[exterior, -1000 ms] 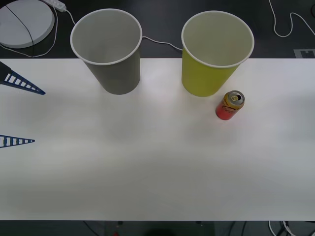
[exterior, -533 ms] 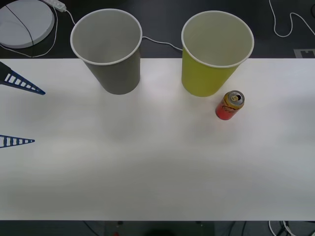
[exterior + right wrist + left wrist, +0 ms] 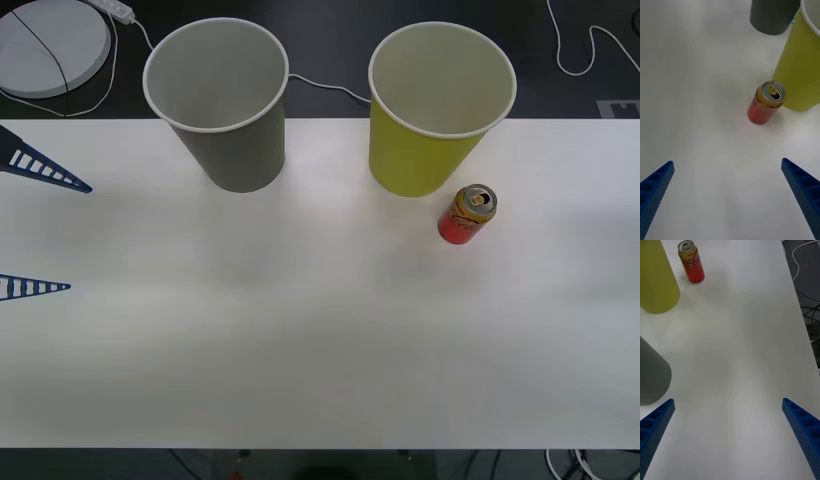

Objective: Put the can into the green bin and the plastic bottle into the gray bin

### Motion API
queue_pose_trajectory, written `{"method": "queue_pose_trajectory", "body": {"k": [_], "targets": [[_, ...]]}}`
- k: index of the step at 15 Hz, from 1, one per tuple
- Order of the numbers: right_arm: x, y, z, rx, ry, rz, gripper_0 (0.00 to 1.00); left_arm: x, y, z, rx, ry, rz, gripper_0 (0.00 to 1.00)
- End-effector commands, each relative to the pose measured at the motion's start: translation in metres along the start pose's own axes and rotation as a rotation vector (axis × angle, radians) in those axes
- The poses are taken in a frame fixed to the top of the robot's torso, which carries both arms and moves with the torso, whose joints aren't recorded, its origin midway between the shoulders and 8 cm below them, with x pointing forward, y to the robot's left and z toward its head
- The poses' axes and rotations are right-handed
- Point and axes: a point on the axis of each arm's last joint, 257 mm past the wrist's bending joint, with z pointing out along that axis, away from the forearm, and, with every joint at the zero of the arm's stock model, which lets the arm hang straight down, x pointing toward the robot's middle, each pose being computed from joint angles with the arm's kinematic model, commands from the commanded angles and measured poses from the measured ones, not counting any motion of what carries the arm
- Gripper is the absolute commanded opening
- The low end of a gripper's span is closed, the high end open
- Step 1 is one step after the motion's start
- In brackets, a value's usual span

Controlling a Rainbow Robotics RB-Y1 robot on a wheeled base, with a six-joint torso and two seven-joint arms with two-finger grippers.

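The can [image 3: 466,215], red with a gold top, stands upright on the white table [image 3: 320,350], just front-right of the green bin [image 3: 420,160]. The gray bin [image 3: 240,150] stands to the green one's left, and both are upright. The plastic bottle is out of view. My left gripper [image 3: 80,238] is open at the table's left edge, far from the can [image 3: 691,262], with the gray bin [image 3: 651,378] nearest it and the green bin [image 3: 657,281] farther off. My right gripper [image 3: 727,162] is open above the table, a short way from the can [image 3: 765,103], which stands close to the green bin [image 3: 801,75].
Behind the table lie a white round disc [image 3: 45,45] at the far left and white cables [image 3: 590,50] on the dark floor. In the left wrist view the table's edge [image 3: 801,315] runs beside more cables.
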Motion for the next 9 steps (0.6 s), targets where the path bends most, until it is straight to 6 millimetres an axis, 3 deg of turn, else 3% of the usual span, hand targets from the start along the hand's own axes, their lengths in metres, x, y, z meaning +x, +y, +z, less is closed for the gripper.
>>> {"method": "queue_pose_trajectory", "body": {"k": [1,9], "targets": [[-0.002,0.009,0.015,0.056,-0.024,0.048,1.00,0.000,0.000,0.000,0.000,0.000,0.000,1.00],[-0.006,0.038,0.056,0.195,-0.091,0.263,1.00,0.000,0.000,0.000,0.000,0.000,0.000,1.00]]}}
